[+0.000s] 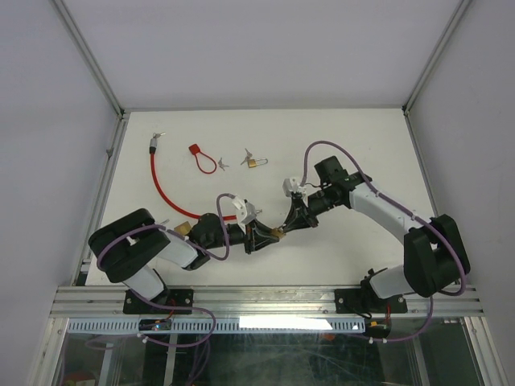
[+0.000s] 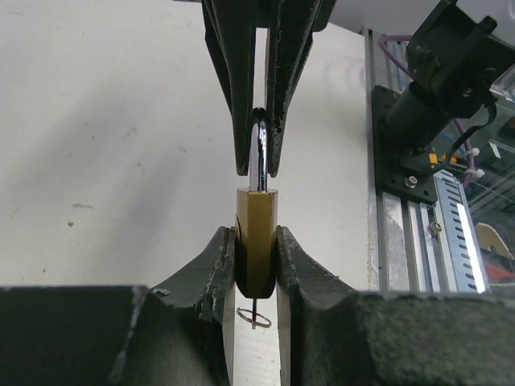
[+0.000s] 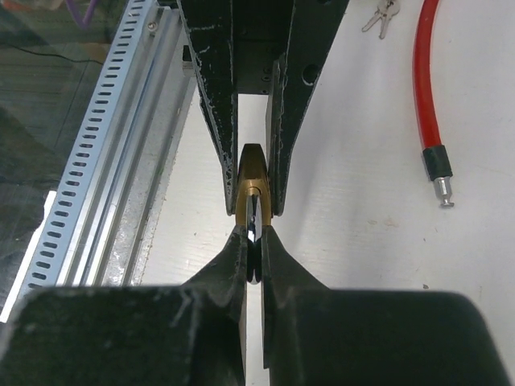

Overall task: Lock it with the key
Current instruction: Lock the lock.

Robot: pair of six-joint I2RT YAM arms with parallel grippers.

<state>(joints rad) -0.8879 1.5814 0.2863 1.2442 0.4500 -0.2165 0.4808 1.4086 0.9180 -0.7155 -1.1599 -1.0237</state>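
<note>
holding the padlock (image 2: pixel 256 221) between both grippers, over the table (image 1: pixel 362 145), near its front edge and about midway between the arm bases. left gripper (image 2: pixel 256 241) is clamped on the brass body, one finger on each flat face. right gripper (image 3: pixel 254 233) is pinched tight on the shackle (image 2: pixel 258 153), coming in from the opposite side, so the two sets of fingertips nearly meet. lock sits in line with both grippers: shackle toward the right one, bottom of the body toward the left wrist. shackle looks seated in the body; cannot tell if it's latched. small wire ring (image 2: pixel 256 318) shows just under the body, between the left fingers; cannot tell what it hangs from. keys (image 3: pixel 378 16) lie flat on the table, well apart from both grippers, beside the red cable (image 3: pixel 426 80). cable's black end with its metal pin (image 3: pixel 441 189) lies on the table near the left gripper, not touching it. farther back on the table: small red lock (image 1: pixel 197 151) and small brass lock (image 1: pixel 253 163), both well apart from the grippers.
</note>
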